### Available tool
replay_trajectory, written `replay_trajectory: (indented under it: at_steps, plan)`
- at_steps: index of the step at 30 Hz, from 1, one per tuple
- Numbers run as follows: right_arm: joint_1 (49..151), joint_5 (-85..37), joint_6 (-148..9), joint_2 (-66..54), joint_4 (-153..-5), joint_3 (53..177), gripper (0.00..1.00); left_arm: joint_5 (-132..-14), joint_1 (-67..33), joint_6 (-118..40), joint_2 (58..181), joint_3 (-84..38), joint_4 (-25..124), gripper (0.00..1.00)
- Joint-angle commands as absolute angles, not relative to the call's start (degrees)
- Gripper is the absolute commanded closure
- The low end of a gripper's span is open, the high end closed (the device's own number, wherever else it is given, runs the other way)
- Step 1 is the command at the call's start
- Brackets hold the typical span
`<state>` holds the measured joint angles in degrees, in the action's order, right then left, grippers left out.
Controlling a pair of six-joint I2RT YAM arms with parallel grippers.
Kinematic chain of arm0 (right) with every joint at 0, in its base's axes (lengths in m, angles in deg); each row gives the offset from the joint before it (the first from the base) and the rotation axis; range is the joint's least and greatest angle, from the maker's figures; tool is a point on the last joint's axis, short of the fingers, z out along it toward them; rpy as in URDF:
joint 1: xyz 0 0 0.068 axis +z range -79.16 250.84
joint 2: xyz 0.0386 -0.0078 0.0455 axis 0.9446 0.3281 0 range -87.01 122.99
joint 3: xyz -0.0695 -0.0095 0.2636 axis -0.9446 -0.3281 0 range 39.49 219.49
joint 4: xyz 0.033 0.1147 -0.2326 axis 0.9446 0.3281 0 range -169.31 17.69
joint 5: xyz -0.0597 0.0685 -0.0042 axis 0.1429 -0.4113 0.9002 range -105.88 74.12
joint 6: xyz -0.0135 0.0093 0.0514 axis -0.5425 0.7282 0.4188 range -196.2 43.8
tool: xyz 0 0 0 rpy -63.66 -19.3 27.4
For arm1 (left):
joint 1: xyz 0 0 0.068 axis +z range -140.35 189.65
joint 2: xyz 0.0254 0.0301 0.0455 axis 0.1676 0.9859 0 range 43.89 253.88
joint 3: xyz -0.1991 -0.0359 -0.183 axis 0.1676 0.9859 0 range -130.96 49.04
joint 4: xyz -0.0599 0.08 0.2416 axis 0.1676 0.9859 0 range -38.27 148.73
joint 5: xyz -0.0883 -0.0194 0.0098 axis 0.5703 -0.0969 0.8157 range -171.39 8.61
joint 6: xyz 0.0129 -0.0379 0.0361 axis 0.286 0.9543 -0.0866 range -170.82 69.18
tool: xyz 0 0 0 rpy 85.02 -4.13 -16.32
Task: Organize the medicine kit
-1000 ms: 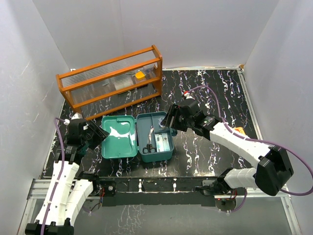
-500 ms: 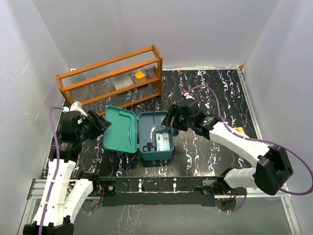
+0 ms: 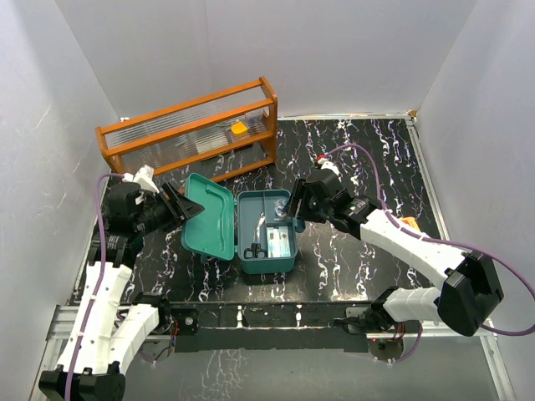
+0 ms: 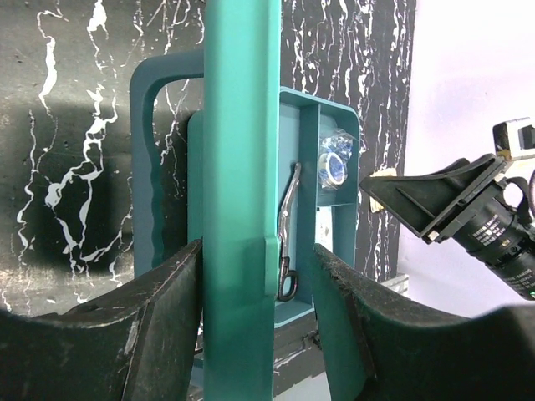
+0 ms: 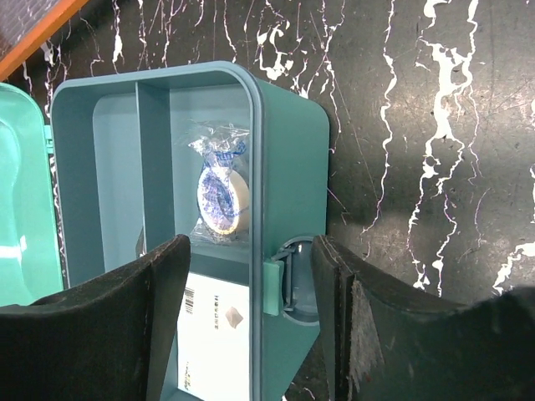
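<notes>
Teal kit (image 3: 267, 264) at surface (image 3: 359, 159) centre, long axis 12–6; left end effector (image 4: 257, 249), nearer, clenched on tilted lid (image 3: 209, 219), hinge (image 3: 235, 227) at its 3 o'clock; right end effector (image 5: 251, 242) released astride latch wall (image 5: 288, 200).

Place: I read this as a robotics lab test cell, not a home or a shop.
Walls: plain white panels (image 3: 251, 50) box in the worktop on three sides.
Worktop: black marbled sheet (image 3: 368, 142), with a bare metal rail (image 3: 251, 327) along its near edge.
Rig: my two arms (image 3: 410, 242) are bolted there, trailing purple cables (image 3: 344, 148).
</notes>
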<state>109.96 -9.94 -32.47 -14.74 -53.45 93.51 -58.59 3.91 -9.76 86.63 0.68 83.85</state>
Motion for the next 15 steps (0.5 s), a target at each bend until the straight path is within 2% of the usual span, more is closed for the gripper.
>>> replay_trajectory:
  at_steps: [1,5,10,13,15]
  plan:
    - [110.09,-11.21,-34.1,-14.76,-54.06,96.22,0.45,-53.34,3.58,-9.62,87.24,0.53,81.03,0.5]
    - [110.06,-13.95,-34.32,-14.22,-55.13,95.74,0.53,-49.57,3.58,-9.49,87.56,1.15,78.2,0.49]
    - [110.09,-17.63,-33.64,-13.48,-56.9,95.25,0.56,-44.42,3.58,-9.45,88.5,1.32,75.34,0.43]
    - [110.12,-19.35,-33.05,-13.2,-58.05,94.84,0.56,-41.26,3.58,-8.31,88.92,1.24,72.83,0.35]
    - [110.12,-19.75,-32.57,-13.16,-58.48,94.62,0.57,-38.63,3.59,-7.47,89.24,1.04,71.12,0.25]
